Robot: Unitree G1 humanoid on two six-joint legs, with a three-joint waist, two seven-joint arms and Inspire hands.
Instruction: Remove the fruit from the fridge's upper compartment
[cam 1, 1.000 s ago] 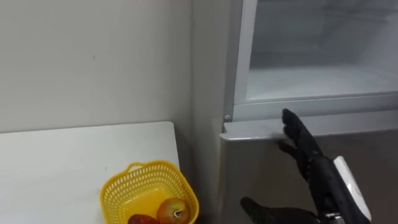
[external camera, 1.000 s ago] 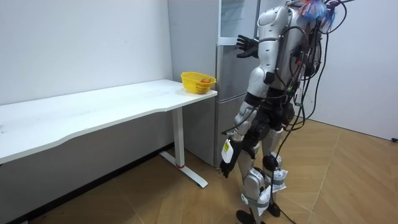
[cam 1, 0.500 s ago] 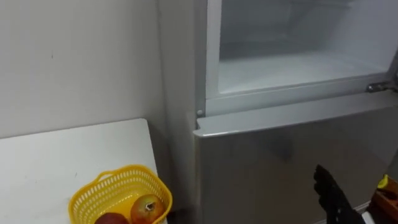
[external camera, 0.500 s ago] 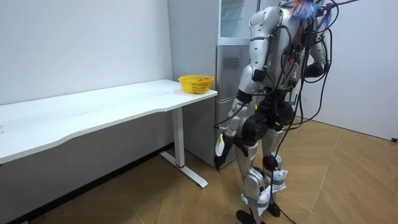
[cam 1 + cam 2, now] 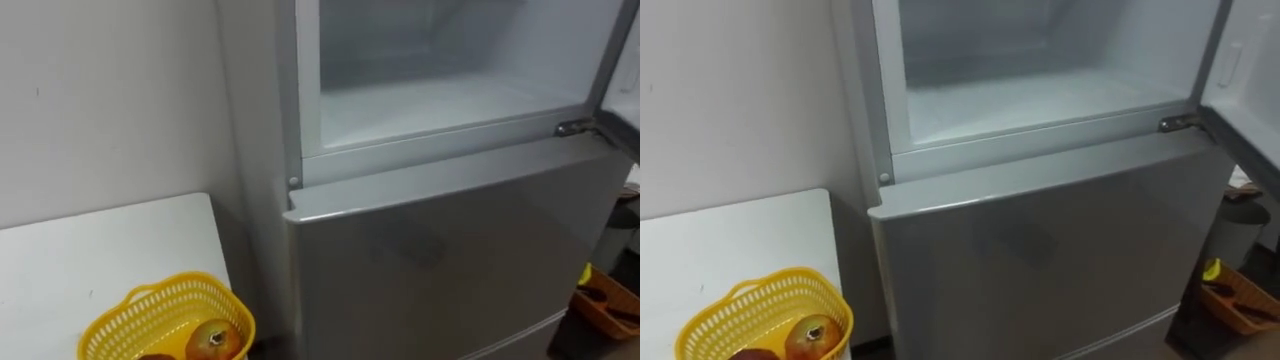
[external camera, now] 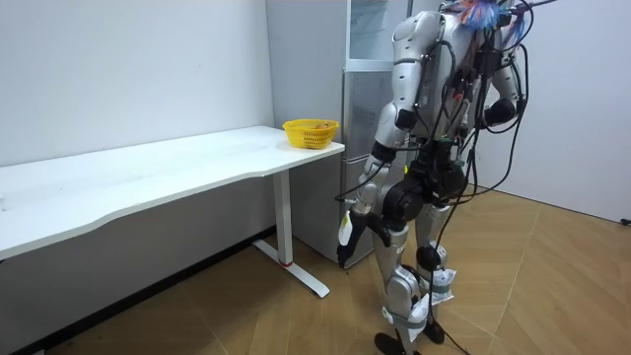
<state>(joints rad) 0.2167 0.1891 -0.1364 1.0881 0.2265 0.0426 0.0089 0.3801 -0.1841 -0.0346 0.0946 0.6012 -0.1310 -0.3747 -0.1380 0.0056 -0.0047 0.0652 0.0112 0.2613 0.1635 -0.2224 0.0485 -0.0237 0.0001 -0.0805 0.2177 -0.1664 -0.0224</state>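
Fridge [image 5: 450,260]: upper compartment [image 5: 440,95] open, shelf bare | fruit [image 5: 213,340]: probably already taken out, lying in yellow basket [image 5: 120,315] at table [image 5: 90,250] end, just beside fridge for a short carry | left hand [image 6: 344,242]: hangs by thigh, apparently idle; grip cannot be told

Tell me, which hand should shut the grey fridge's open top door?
Probably the right hand. The open top door of the grey fridge stands out on the robot's right, and that hand is at about waist height. The left hand hangs low by the thigh, on the white table's side.
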